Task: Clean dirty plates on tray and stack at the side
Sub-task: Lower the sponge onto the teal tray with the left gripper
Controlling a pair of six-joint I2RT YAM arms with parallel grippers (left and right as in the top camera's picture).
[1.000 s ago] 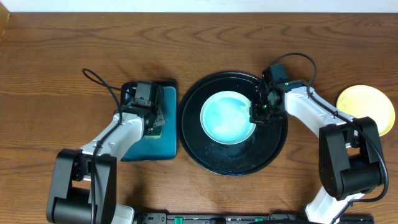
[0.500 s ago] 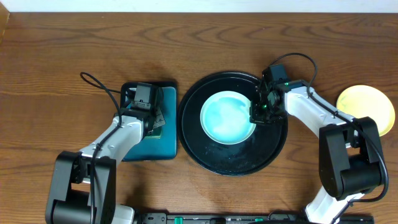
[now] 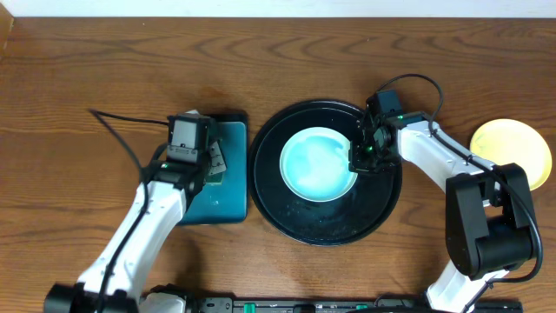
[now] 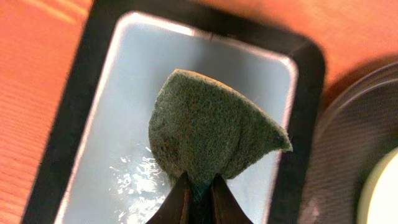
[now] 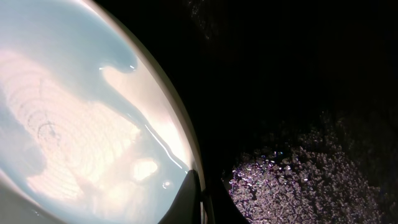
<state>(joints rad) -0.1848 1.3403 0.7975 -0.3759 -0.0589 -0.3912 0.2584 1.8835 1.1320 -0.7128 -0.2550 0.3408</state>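
Left wrist: lower tip of the scouring pad [image 4: 208, 134] is buried between the fingers of the left gripper [image 4: 198, 200], which show tips only. The teal tray [image 4: 124, 93] has its near end cut by the bottom edge. The black tray [image 4: 354, 143] and the blue-white plate [image 4: 382, 193] are clipped at right.

Overhead: left gripper mostly hidden under its wrist housing.

Right wrist: the plate runs off the left and top edges — any mark on it is unreadable. Right gripper [image 5: 202, 202]: fingertips only, cut at the bottom edge.
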